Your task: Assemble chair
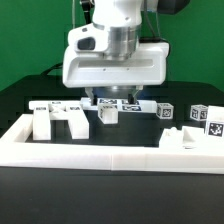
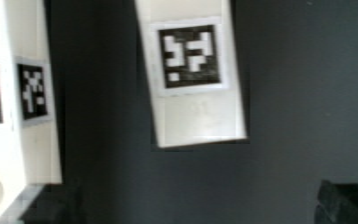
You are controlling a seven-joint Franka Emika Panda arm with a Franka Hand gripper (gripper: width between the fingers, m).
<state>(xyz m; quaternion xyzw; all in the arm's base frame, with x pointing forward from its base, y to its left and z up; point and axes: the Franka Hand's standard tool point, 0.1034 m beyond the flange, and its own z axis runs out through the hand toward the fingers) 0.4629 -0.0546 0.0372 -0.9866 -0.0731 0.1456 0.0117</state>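
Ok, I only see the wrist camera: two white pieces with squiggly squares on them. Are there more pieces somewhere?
Observer: Yes, small tagged cubes sit at the exterior view's right.
Operator: Anything on the other side?
Observer: There, blocky white pieces lie flat at the exterior view's left.
Operator: And what's in front of everything?
Observer: In front, a long white border rail runs across, nearer the camera than all the parts.
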